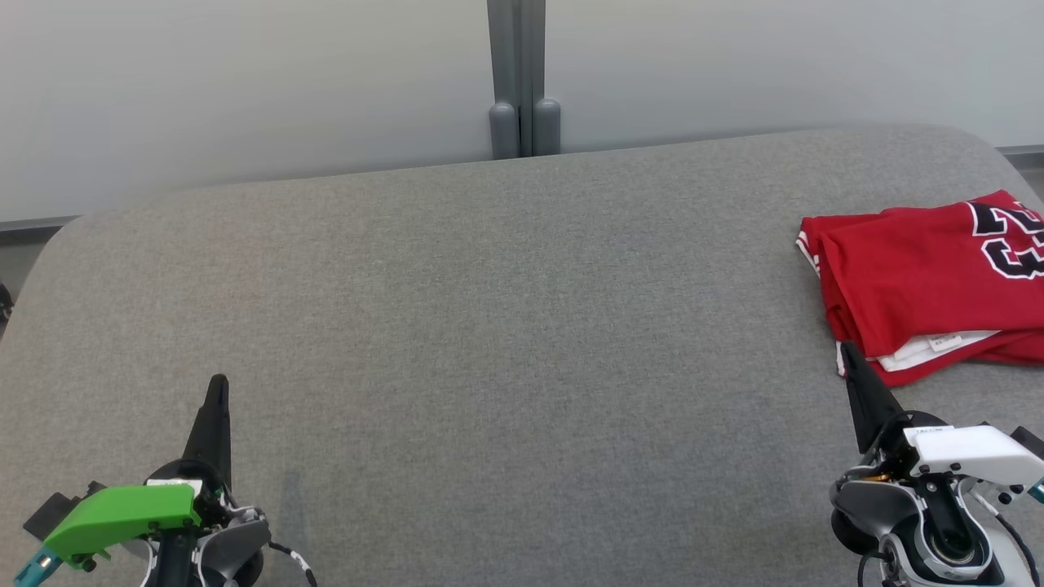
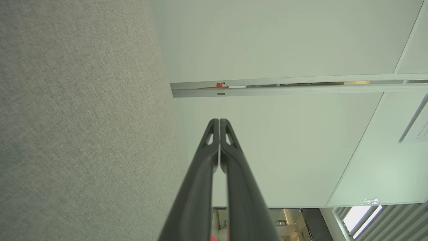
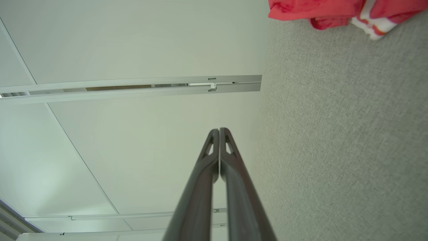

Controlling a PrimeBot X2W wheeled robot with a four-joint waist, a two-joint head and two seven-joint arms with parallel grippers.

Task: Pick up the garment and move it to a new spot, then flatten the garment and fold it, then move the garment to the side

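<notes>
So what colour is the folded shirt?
Red, with black-and-white numbers and white trim. The garment shows best in the head view.

The head camera looked forward and down over the grey padded table [image 1: 489, 269] toward a pale wall [image 1: 245, 90]. Both wrist cameras sat close over the table, rolled sideways, sighting along the left gripper [image 2: 219, 122] and the right gripper [image 3: 219, 131] at that wall. Head and right wrist views shared the red garment [image 1: 913, 269]'s edge.

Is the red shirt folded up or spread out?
Folded: the red jersey with black-and-white numbers lies in stacked layers on the grey fabric table, a white inner layer peeking out.
</notes>
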